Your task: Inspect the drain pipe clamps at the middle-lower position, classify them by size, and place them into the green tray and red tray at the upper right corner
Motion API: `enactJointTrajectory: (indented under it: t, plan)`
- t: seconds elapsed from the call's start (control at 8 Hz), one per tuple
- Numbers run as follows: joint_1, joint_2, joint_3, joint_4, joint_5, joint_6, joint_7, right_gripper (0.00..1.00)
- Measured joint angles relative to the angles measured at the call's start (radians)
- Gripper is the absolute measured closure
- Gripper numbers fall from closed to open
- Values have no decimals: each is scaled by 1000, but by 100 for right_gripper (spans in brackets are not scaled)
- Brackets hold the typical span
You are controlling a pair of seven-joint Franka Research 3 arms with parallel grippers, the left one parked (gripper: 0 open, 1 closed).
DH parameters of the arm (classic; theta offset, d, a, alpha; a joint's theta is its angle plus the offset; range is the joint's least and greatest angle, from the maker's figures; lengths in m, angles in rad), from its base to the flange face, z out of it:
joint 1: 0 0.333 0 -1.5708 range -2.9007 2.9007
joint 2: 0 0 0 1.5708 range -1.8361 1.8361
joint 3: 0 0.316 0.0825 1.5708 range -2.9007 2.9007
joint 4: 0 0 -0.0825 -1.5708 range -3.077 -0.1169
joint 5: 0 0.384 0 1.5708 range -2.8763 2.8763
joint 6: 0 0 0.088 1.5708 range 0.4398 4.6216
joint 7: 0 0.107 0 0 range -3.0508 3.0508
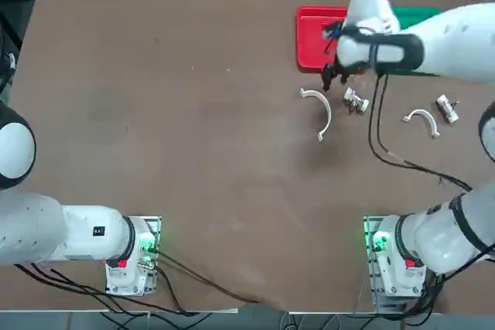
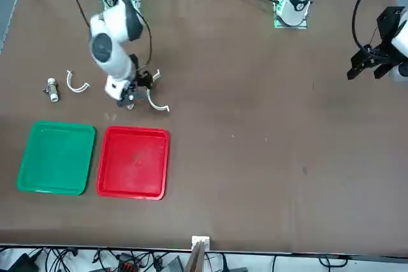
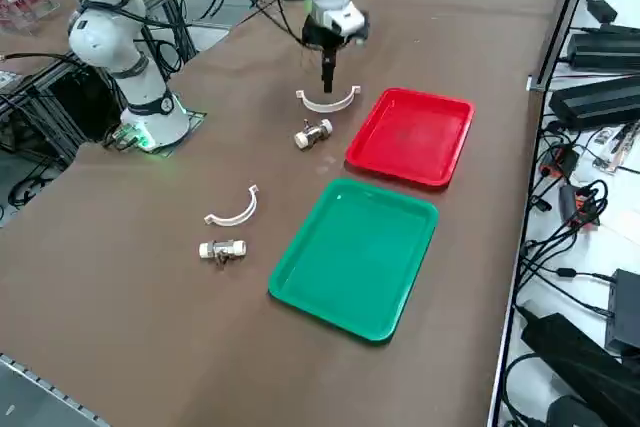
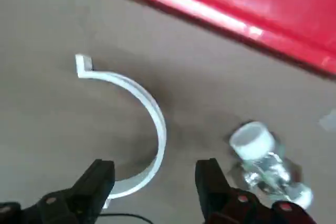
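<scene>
Clamp number one, the larger drain pipe clamp point(image 4: 137, 120), lies flat on the worktop point(image 1: 193, 152) directly under the right end effector point(image 4: 155, 181), one end of its arc between the spread fingers point(image 4: 97, 179). The red tray point(image 1: 313, 36) sits just beyond, the green tray point(image 3: 355, 255) beside it. The right arm reaches out from its base, wrist pointing straight down. The smaller drain pipe clamp point(image 1: 421, 121) lies well apart.

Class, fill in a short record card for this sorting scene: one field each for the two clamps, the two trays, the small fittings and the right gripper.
larger clamp: on the table, near the red tray
smaller clamp: on the table, further right
red tray: empty
green tray: empty, beside the red one
small fittings: one between the clamps, one beside the smaller clamp
right gripper: open, above one end of the larger clamp, holding nothing
</scene>
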Motion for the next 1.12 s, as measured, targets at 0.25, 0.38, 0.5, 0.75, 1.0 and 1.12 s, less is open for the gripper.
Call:
enactJointTrajectory:
  t: [0.25, 0.38, 0.5, 0.75, 1.0, 1.12]
  plan:
    - [8, 87, -1, 0, 0, 53, 0, 13]
    - [10, 118, -1, 1, 0, 66, 0, 24]
    - [11, 140, -1, 2, 0, 80, 0, 30]
    - [11, 161, -8, 7, 0, 95, 20, 73]
    - [15, 160, -10, 21, 1, 95, 65, 93]
    - [18, 159, -10, 35, 1, 97, 77, 93]
